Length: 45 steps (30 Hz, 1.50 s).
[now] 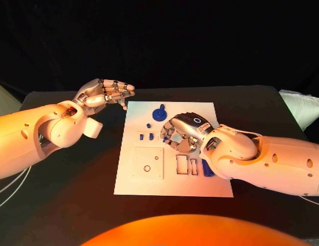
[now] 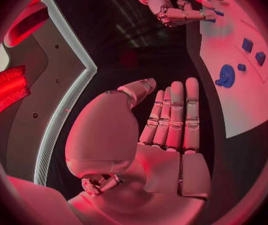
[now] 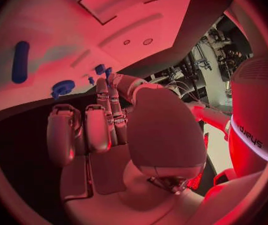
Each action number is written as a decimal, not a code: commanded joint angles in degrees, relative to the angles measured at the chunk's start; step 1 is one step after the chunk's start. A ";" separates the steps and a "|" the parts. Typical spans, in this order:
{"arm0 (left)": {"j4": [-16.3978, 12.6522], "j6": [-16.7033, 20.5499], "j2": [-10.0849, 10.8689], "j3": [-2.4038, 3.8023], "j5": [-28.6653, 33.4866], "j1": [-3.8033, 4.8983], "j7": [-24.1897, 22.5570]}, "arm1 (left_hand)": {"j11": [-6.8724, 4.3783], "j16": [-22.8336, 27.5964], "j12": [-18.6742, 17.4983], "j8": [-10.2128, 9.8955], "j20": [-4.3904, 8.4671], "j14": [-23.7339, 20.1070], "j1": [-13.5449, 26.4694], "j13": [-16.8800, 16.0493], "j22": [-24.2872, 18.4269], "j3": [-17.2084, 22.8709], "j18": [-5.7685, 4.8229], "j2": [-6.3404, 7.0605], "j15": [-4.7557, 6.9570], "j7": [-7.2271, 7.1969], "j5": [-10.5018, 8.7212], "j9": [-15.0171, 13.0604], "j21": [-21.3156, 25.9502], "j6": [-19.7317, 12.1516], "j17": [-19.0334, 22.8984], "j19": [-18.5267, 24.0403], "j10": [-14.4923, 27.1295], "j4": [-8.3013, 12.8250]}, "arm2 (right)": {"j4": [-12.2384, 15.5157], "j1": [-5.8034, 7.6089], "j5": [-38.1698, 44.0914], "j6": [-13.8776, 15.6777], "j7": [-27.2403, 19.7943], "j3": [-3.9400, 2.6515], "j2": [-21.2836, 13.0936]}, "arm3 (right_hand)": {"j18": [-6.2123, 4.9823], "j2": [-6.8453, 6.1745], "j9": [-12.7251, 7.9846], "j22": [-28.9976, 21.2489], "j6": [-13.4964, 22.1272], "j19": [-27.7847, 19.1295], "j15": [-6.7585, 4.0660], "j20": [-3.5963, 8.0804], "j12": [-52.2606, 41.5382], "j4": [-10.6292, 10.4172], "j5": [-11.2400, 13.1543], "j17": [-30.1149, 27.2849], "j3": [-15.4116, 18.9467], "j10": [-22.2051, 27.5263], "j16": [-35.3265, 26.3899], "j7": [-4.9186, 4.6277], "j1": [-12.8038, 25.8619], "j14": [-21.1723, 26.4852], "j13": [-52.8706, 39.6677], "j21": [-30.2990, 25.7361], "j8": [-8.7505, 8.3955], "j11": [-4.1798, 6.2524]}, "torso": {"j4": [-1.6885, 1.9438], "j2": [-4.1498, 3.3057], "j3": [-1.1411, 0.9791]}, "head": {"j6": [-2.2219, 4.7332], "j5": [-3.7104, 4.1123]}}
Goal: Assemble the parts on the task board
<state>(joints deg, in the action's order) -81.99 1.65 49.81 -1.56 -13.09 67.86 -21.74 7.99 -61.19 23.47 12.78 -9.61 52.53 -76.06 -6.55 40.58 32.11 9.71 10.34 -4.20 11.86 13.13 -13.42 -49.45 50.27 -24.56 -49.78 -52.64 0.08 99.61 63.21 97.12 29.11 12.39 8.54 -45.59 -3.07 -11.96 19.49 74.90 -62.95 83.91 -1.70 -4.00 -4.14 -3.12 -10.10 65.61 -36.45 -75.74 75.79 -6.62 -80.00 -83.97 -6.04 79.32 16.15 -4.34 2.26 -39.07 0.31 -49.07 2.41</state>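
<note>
Two hands over one white task board (image 1: 174, 187) on a black table (image 1: 70, 195).
Left hand (image 1: 104, 93) hovers just off the board's far left corner, fingers (image 2: 174, 117) straight and side by side, holding nothing. Right hand (image 1: 183, 134) hangs over the board's middle, fingers (image 3: 96, 127) curled inward, a small blue piece in its grip. Blue parts on the board: a round knobbed part (image 1: 159, 114) near the far edge, small blocks (image 1: 145, 137) left of the right hand.

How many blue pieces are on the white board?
At least 4: a round one at the far end, two small blocks mid-board, and a long one beside the right hand, which may hide more.
</note>
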 commanded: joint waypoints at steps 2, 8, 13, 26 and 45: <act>-0.43 0.75 -0.56 0.03 0.39 0.00 -0.06 | 0.43 0.32 -0.16 0.32 -0.11 0.38 -0.26 0.07 0.05 -0.25 0.82 0.14 -0.15 0.04 0.33 0.09 -0.20 -0.36 0.06 -0.48 0.06 0.05 | -0.86 -1.00 3.23 -2.42 0.25 0.15 1.58 | 0.31 1.17 0.11 4.48 -0.22 1.34 -0.51 0.36 0.07 0.37 -0.21 -0.07 -0.10 -2.52 0.23 -0.01 -0.47 -2.11 -0.10 -0.10 0.32 2.06 | 0.18 -0.01 0.09 | -0.40 -1.31; -0.55 1.01 -1.11 0.03 0.42 0.00 0.19 | 0.44 0.32 -0.16 0.34 -0.12 0.40 -0.21 0.08 0.07 -0.27 0.82 0.13 -0.16 0.05 0.33 0.10 -0.23 -0.36 0.06 -0.52 0.06 0.00 | -1.66 -1.81 4.07 -4.05 0.80 0.36 2.85 | 0.28 1.17 0.16 4.35 -0.17 1.28 -0.50 0.36 0.10 0.41 -0.23 -0.21 -0.15 -2.50 0.16 -0.03 -0.43 -2.08 -0.11 -0.23 0.32 2.04 | 0.12 -0.02 0.02 | -0.84 -2.26; -0.46 0.98 -1.34 0.02 0.43 0.00 0.46 | 0.44 0.32 -0.16 0.34 -0.12 0.40 -0.21 0.08 0.07 -0.27 0.82 0.13 -0.16 0.05 0.33 0.10 -0.23 -0.36 0.06 -0.52 0.06 0.00 | -1.79 -2.17 4.86 -4.45 0.89 0.47 3.45 | 0.27 1.20 0.25 4.33 -0.11 1.25 -0.49 0.35 0.14 0.47 -0.24 -0.24 -0.24 -2.49 0.18 -0.05 -0.36 -2.07 -0.14 -0.27 0.34 2.02 | -0.10 -0.07 -0.19 | -0.93 -3.61; -0.19 0.55 -1.45 0.02 0.40 0.00 1.02 | 0.45 0.33 -0.19 0.36 -0.12 0.41 -0.16 0.11 0.11 -0.28 0.81 0.13 -0.17 0.07 0.34 0.12 -0.29 -0.39 0.07 -0.58 0.06 -0.05 | -1.34 -2.64 5.26 -4.78 0.91 0.63 3.81 | 0.27 1.20 0.25 4.33 -0.11 1.25 -0.49 0.35 0.14 0.47 -0.24 -0.24 -0.24 -2.49 0.18 -0.05 -0.36 -2.07 -0.14 -0.27 0.34 2.02 | -0.05 -0.07 -0.16 | -0.93 -4.19; 0.03 0.37 -1.53 0.01 0.37 0.00 1.17 | 0.46 0.36 -0.21 0.39 -0.13 0.41 -0.10 0.14 0.14 -0.30 0.81 0.13 -0.18 0.09 0.35 0.14 -0.34 -0.42 0.09 -0.63 0.06 -0.12 | -1.52 -3.89 5.33 -5.17 0.92 0.79 4.34 | 0.27 1.18 0.34 4.37 -0.07 1.25 -0.48 0.34 0.17 0.55 -0.26 -0.26 -0.31 -2.50 0.21 -0.06 -0.28 -2.06 -0.17 -0.24 0.37 2.02 | 0.05 -0.04 -0.14 | -0.93 -4.59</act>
<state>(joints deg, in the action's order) -81.91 2.46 48.37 -1.59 -13.04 67.85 -20.37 7.98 -61.19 23.47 12.78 -9.73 52.73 -76.06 -6.51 40.63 32.11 9.71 10.34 -4.40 11.86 13.13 -13.33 -49.43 50.27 -24.57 -50.07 -52.64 0.08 98.07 59.44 101.57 24.79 13.30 9.31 -41.34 -3.07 -11.16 19.89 74.92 -62.65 83.91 -1.77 -4.00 -3.58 -2.74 -10.22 65.39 -36.68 -75.74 75.78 -6.75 -80.39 -83.90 -6.24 79.32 16.36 -4.34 2.26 -39.12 0.16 -50.00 -2.11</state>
